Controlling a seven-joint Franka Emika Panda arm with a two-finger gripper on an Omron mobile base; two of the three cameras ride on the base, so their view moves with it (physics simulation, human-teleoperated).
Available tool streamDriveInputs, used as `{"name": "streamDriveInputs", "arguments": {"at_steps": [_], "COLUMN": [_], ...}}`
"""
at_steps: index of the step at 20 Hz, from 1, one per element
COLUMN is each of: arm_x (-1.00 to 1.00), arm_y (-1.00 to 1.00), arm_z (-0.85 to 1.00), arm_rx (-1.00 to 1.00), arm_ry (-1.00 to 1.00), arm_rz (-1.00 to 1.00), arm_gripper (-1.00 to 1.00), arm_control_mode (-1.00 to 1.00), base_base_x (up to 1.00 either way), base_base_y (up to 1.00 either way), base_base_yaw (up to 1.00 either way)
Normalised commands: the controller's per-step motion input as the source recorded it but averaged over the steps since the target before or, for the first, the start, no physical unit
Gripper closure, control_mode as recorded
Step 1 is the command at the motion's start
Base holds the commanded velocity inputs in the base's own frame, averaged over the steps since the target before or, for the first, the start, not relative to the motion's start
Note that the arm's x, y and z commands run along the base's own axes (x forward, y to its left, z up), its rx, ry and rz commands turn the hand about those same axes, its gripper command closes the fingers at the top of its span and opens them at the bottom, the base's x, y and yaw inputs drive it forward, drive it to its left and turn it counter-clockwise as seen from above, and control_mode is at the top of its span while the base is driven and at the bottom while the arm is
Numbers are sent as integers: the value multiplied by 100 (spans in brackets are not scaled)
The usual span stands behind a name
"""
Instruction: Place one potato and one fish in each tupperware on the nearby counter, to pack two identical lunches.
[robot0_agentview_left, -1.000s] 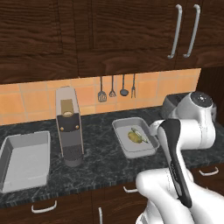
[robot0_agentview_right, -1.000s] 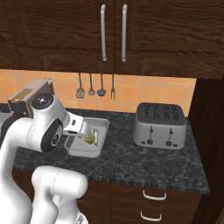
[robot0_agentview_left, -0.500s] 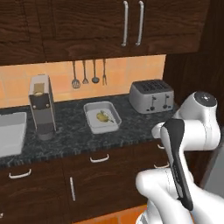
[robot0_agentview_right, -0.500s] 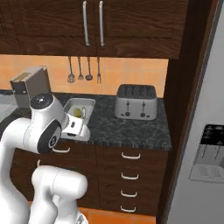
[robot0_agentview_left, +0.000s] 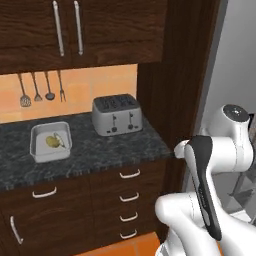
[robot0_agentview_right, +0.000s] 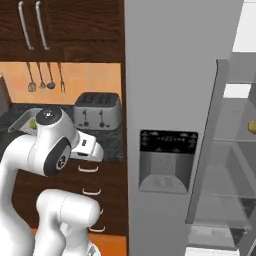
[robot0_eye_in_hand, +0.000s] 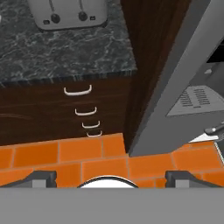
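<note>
While your gripper (robot0_eye_in_hand: 111, 175) hangs with its jaws spread wide and nothing between them, it looks down at orange floor tiles beside the drawers (robot0_eye_in_hand: 83, 109) under the counter (robot0_eye_in_hand: 65, 48). Back on that counter, left of the toaster (robot0_agentview_left: 116, 115), one tupperware (robot0_agentview_left: 50, 156) already holds a potato (robot0_agentview_left: 52, 142), with a pale sliver beside it that looks like a fish. At the far right the fridge (robot0_agentview_right: 175, 125) stands open, and a small yellow lump (robot0_agentview_right: 252, 125) shows on a shelf, probably the second potato. Expect it to be firm, light and prone to roll, so take it across its narrow middle. A fish would be thin and slippery; pinch it at mid-length.
</note>
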Motion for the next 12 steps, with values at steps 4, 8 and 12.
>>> {"name": "streamDriveInputs", "arguments": {"at_steps": [4,8,12], "arm_x": [0,0,0], "arm_y": [0,0,0], "arm_z": [0,0,0], "arm_rx": [0,0,0], "arm_ry": [0,0,0], "arm_rz": [0,0,0], "arm_gripper": [-100,-100,-100], "arm_control_mode": [100,100,100], "base_base_x": [15,29,32], "base_base_y": [-100,-100,-94], "base_base_yaw": [-5,0,0]}}
